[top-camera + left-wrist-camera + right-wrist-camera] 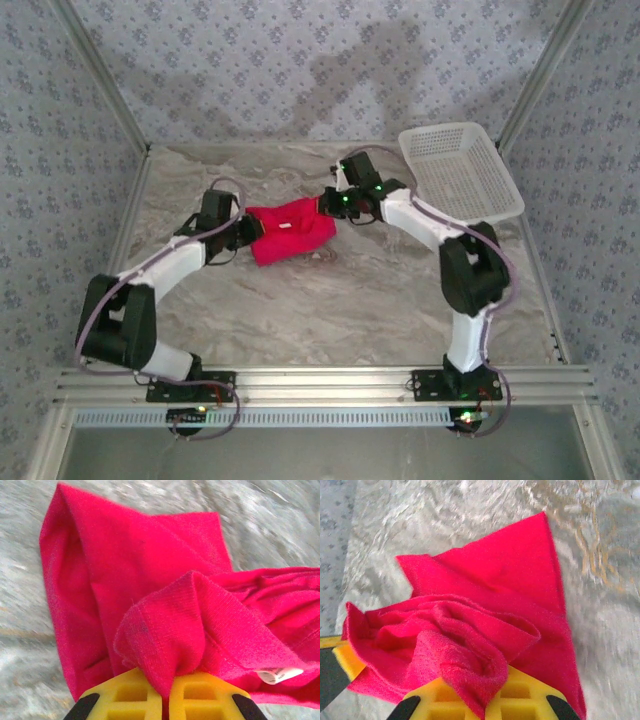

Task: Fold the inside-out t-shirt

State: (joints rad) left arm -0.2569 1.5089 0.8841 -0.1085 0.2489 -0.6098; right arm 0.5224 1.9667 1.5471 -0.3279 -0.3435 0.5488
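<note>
Top external view is showing the red inside-out t-shirt (290, 232) held up off the table (330, 320) between the two grippers, left of the white basket (462, 170) and a bit nearer the arms than it. The left gripper (243, 232) is pinching the shirt end away from the basket. The right gripper (333, 203) is pinching the end close to the basket. Both are squeezing shut on red cloth, which is poking out between the yellow pads (135, 695) in the wrist views.

Each gripper is holding a thin bit of cloth. If the arms pull apart, the cloth may slip out, or the shirt may twist and fold crooked.

The sleeves and neck hole are hiding somewhere in the folds. The small white tag (277, 675) is peeking out, partly tucked under cloth. The cloth is covering the fingertips.
</note>
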